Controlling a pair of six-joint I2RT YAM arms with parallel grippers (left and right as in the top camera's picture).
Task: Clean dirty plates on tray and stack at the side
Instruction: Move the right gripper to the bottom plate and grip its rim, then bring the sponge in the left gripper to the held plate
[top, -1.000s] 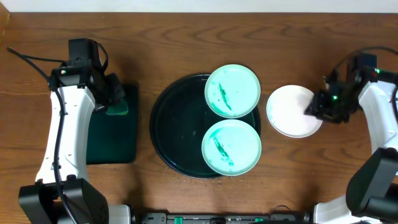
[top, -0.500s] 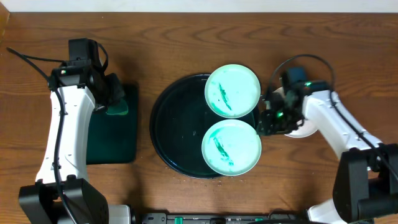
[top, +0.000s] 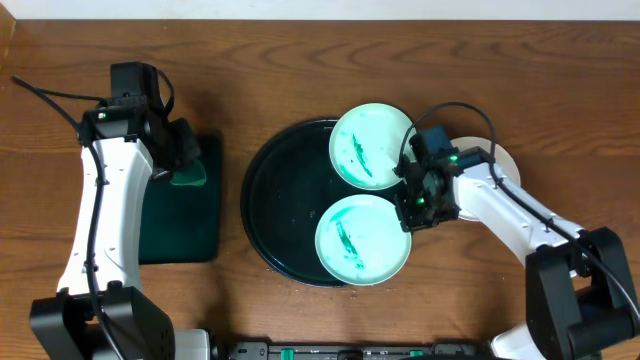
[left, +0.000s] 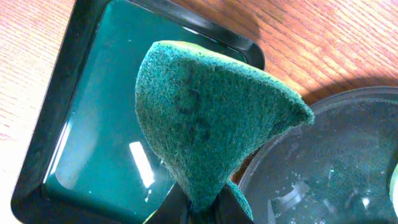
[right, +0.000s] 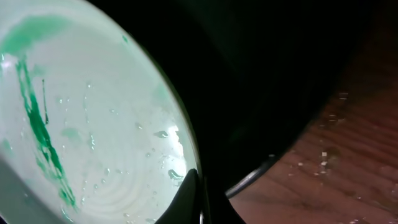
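Note:
The round dark tray (top: 280, 195) holds two pale-mint plates with teal smears: an upper plate (top: 372, 145) overlapping the tray's top right rim, and a lower plate (top: 360, 240). My right gripper (top: 411, 213) is shut on the lower plate's right rim. In the right wrist view the fingers (right: 199, 199) pinch that plate's edge (right: 93, 124) above the tray (right: 261, 74). A clean white plate (top: 507, 163) lies on the table to the right, mostly hidden by my right arm. My left gripper (top: 183, 160) is shut on a green sponge (left: 211, 118).
A small rectangular dark green tray (top: 180, 215) with water in it (left: 93, 124) lies left of the round tray, under the sponge. The round tray's wet rim shows in the left wrist view (left: 336, 162). Bare wood table surrounds everything.
My right gripper has moved left from the clean white plate to the lower smeared plate's rim and closed on it. That plate has shifted slightly left. The left arm has not moved.

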